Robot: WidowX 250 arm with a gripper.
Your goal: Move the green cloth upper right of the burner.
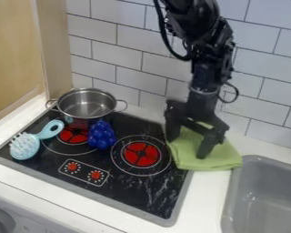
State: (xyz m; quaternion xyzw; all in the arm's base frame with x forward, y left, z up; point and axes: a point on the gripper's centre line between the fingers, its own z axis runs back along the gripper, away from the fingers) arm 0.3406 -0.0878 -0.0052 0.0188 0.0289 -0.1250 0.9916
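Observation:
The black gripper (189,144) hangs over the green cloth (218,159) with its two fingers spread apart, one near the cloth's left edge and one over its middle. Green fabric shows between them; whether the tips touch it I cannot tell. Folded, the cloth lies at the right edge of the stovetop, partly on the white counter, and the gripper hides part of its back. To its left is the right red burner (140,154).
A metal pot (87,104) stands at the stove's back left. Blue toy grapes (102,135) lie between the burners, a light blue brush (25,146) at the left. The grey sink (263,195) is at the right, the tiled wall (136,54) behind.

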